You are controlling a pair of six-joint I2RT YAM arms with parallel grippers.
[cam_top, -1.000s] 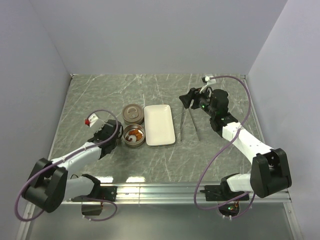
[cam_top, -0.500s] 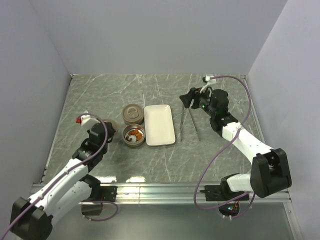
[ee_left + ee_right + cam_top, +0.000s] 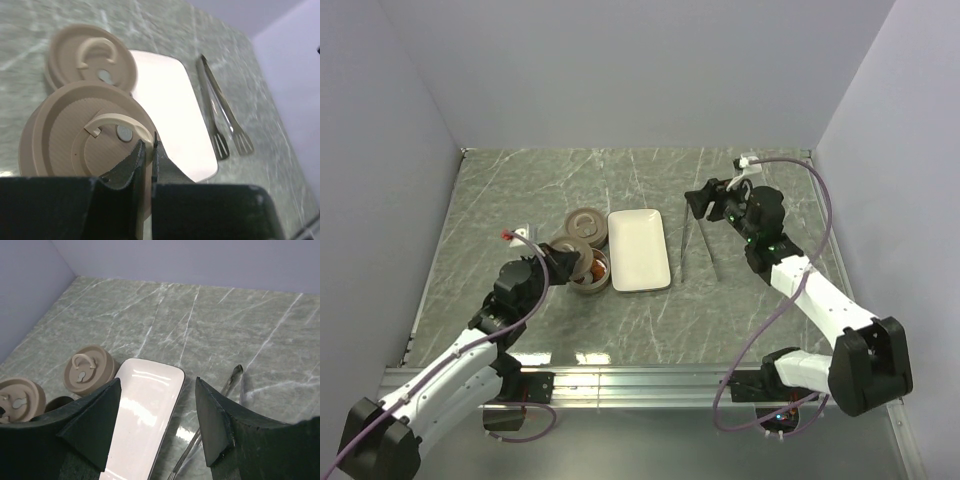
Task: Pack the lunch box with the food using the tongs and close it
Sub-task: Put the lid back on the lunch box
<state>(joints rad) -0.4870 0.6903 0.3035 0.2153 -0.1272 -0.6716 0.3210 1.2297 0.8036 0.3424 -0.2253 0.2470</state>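
One tin (image 3: 586,224) lidded, the left gripper (image 3: 147,145) clamps the second lid (image 3: 75,135) over the food-filled tin (image 3: 595,272) (right gripper (image 3: 698,200) gapes empty above the idle tongs (image 3: 695,250)).

Light bright, even, coming from above. Shadows soft and small. Top view sharp; two white shiny spots at near edge of table (image 3: 650,320). White tray (image 3: 638,250) glows. Left wrist view: my left fingers (image 3: 125,170) dark, fuzzy, very close; tray washed out white; lid (image 3: 65,130) clear; far edge of table soft. Right wrist view: my right fingers (image 3: 95,425) dark, table lines sharp, shine streaks on tray.
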